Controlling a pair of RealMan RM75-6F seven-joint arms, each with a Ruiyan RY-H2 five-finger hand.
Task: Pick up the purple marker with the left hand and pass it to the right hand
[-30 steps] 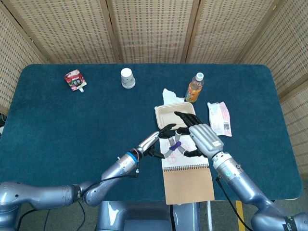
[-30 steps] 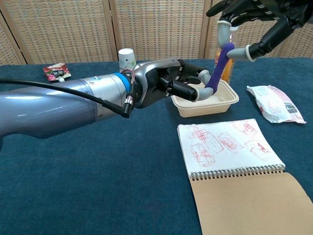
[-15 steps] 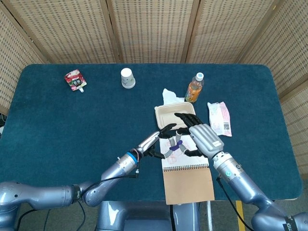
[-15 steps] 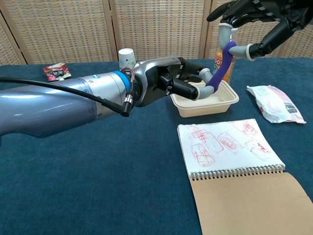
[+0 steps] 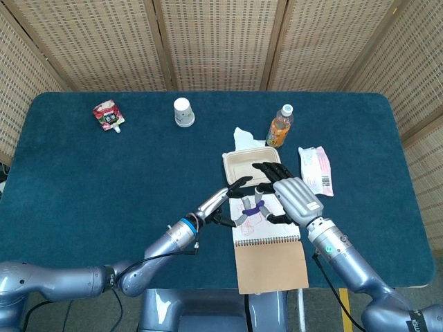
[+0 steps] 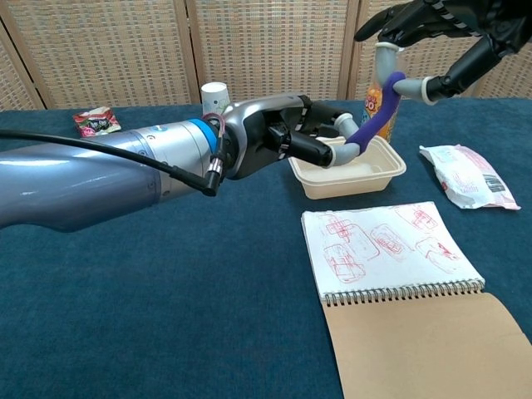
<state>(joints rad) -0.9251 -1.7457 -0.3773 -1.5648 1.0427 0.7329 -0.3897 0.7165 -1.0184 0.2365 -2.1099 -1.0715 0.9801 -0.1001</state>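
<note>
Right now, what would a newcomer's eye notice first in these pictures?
The purple marker, held in the air between the left hand and the right hand, in front of the takeaway tray. Below lies an open sketchbook with red drawings.

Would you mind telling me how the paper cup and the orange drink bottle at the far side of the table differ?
The paper cup is white, squat and stands on the table; the orange drink bottle stands upright, taller, capped in white and filled with orange liquid. The cup sits alone; the bottle stands beside the takeout tray. Both rest untouched on the blue tablecloth.
</note>
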